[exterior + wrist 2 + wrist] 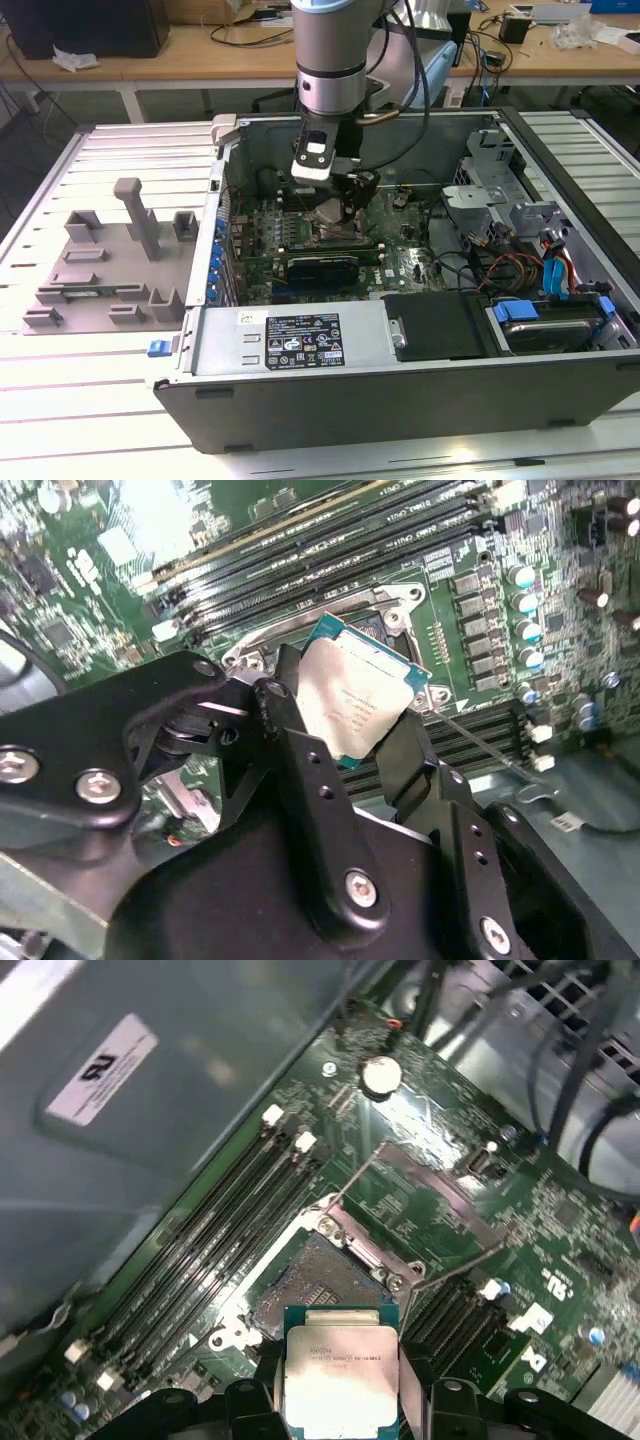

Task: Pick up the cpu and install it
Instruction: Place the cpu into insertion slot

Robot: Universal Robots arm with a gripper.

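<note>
The cpu (pixel 352 702) is a flat square chip with a silver top and a teal rim, and my gripper (pixel 348 730) is shut on it, one black finger (pixel 290 725) on each side. In both wrist views the cpu (pixel 342 1372) hangs just above the open black socket (pixel 310 1285) on the green motherboard, with the socket's metal frame (pixel 440 1195) flipped back. In the exterior view my gripper (pixel 335 208) reaches down into the open computer case (pixel 300 340), over the middle of the board.
Black memory slots (pixel 210 1250) run beside the socket. A graphics card (pixel 320 265), a power supply (pixel 300 340), drive cages (pixel 490 190) and blue and red cables (pixel 560 275) crowd the case. A grey fixture tray (pixel 110 260) stands on the table at the exterior view's left.
</note>
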